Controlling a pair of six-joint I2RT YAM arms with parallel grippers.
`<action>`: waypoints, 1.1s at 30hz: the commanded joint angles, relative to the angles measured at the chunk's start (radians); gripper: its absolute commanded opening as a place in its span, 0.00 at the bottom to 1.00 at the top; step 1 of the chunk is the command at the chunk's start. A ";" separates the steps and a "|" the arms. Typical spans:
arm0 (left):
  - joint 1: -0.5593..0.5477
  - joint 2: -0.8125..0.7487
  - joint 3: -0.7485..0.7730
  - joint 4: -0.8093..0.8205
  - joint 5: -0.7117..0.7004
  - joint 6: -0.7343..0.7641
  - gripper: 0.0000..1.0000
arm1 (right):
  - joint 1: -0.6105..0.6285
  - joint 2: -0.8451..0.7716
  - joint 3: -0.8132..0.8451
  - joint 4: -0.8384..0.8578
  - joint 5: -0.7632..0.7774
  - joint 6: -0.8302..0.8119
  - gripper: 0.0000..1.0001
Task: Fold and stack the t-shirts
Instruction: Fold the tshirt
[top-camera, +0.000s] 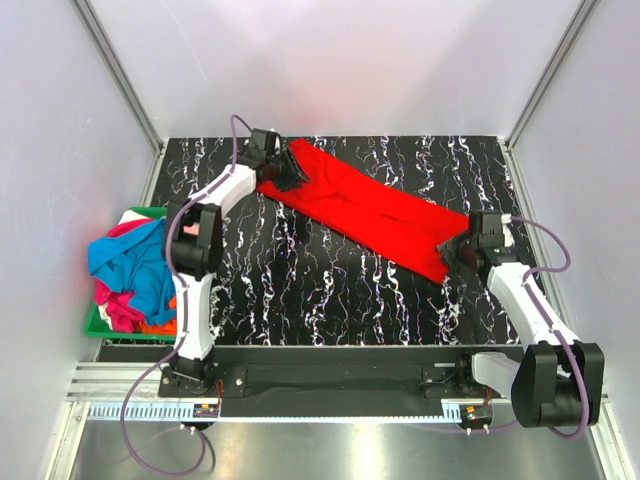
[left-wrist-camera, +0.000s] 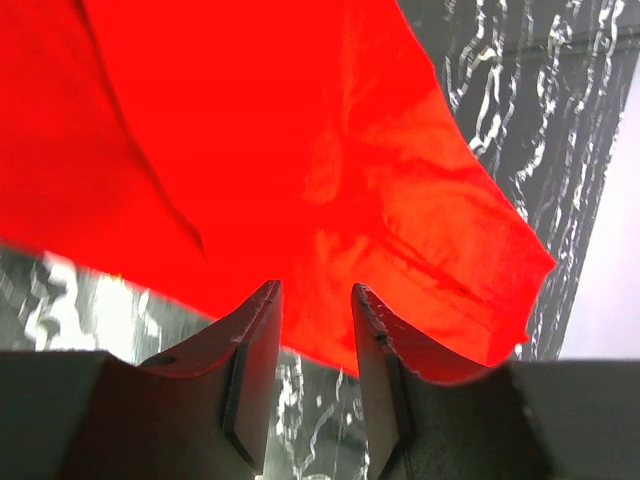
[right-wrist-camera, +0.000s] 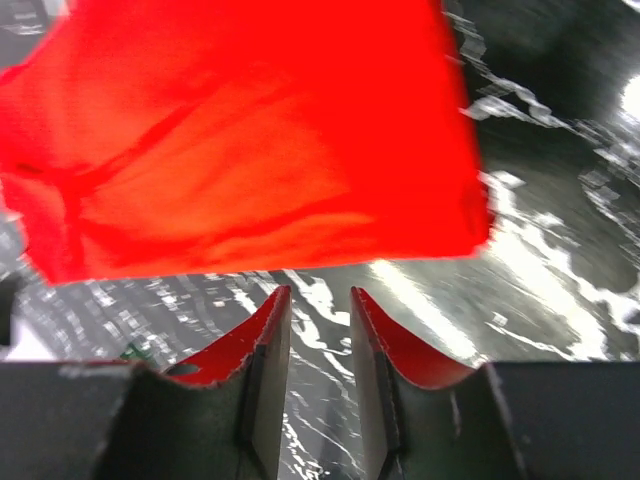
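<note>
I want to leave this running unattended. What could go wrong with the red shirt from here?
The right gripper is open with the red shirt ending just beyond its fingertips; closing now might catch nothing. The left gripper, also open, sits at the shirt's edge and may pinch only a sliver. The shirt lies slanted and creased, so a fold could come out crooked.

Overhead view. The red t-shirt (top-camera: 370, 210) lies stretched slantwise across the black marbled table (top-camera: 300, 290) — my left gripper (top-camera: 288, 174) at its far end, my right gripper (top-camera: 453, 250) at its near end. At left, a green basket (top-camera: 97, 328) holds blue, pink and orange t-shirts (top-camera: 130, 265).
</note>
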 joint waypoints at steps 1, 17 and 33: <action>-0.006 0.079 0.055 0.020 0.036 -0.020 0.38 | 0.004 0.010 0.042 0.079 -0.051 -0.061 0.36; -0.036 0.233 0.355 -0.101 0.093 0.055 0.37 | 0.003 0.015 0.045 0.184 -0.108 -0.186 0.35; -0.351 -0.392 -0.517 0.457 -0.084 -0.415 0.47 | 0.004 -0.143 0.241 -0.055 0.022 -0.204 0.36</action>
